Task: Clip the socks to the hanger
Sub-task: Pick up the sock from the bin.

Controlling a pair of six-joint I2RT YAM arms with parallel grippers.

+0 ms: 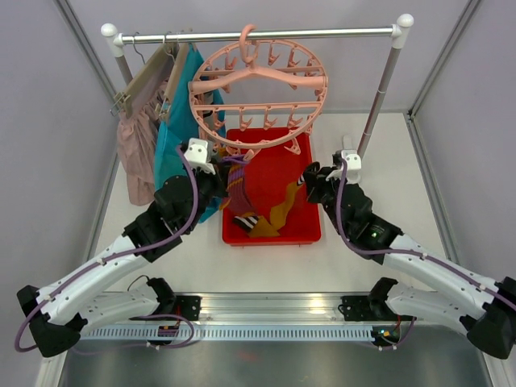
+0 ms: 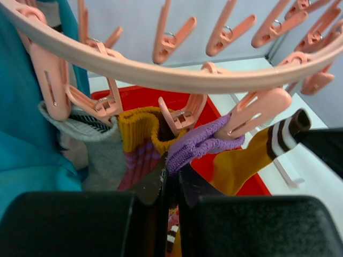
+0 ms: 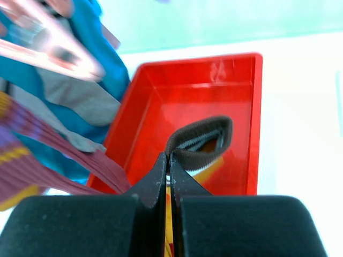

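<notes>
The salmon-pink ring hanger (image 1: 258, 89) hangs from the rail, its clips dangling over the red tray (image 1: 310, 230). My left gripper (image 2: 172, 170) is raised under the ring's near edge, shut on the cuff of a purple sock (image 2: 201, 142). A pink clip (image 2: 257, 110) grips that same cuff. A grey sock (image 2: 102, 147) and a mustard-cuffed striped sock (image 2: 138, 134) hang from clips to its left. My right gripper (image 3: 169, 158) is shut on the brown cuff (image 3: 201, 142) of a mustard sock (image 1: 282, 211) lifted over the tray.
A teal garment (image 1: 177, 121) and a pale pink garment (image 1: 137, 145) hang on the rail (image 1: 322, 34) left of the ring, close to my left arm. The rack's right post (image 1: 379, 97) stands beyond my right gripper. A mustard sock with black-and-white stripes lies in the tray.
</notes>
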